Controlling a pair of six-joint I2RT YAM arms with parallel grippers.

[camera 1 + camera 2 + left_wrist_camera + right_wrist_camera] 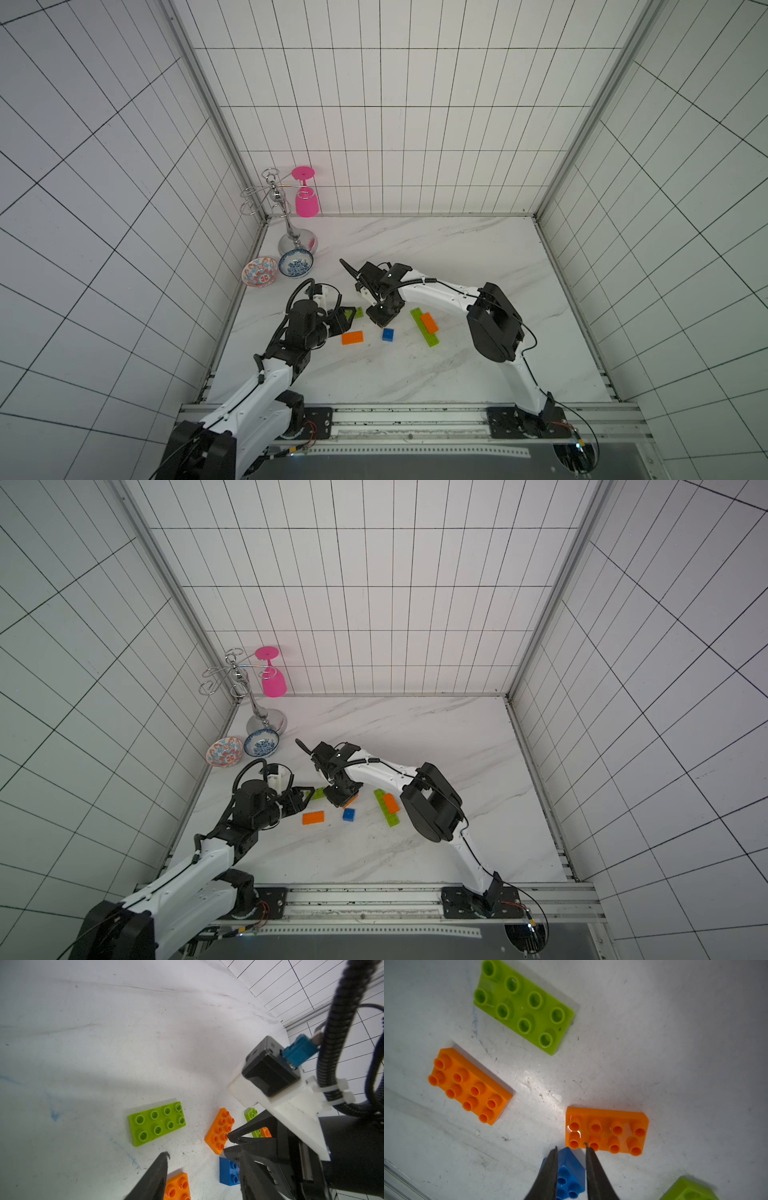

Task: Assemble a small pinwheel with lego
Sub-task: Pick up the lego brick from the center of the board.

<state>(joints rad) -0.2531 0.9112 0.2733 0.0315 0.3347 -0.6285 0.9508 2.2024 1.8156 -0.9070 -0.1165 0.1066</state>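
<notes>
Loose lego lies mid-table in both top views: a lime-green brick (359,312), an orange brick (352,337), the blue square (388,334), and an orange brick (429,322) stacked on a long lime-green strip (428,336). Another orange brick (353,800) peeks out beneath my right gripper (384,324). In the right wrist view, the right gripper (571,1146) hovers narrowly open above the blue square (570,1169), beside that orange brick (606,1130). My left gripper (197,1159) stands open over an orange brick (178,1186), close to the lime-green brick (156,1123). No pinwheel is in view.
Two patterned bowls (259,271) (296,263) sit at the table's left edge. A chrome glass rack (291,232) holding a pink glass (306,201) stands in the back left corner. Tiled walls close three sides; a metal rail (415,419) runs along the front.
</notes>
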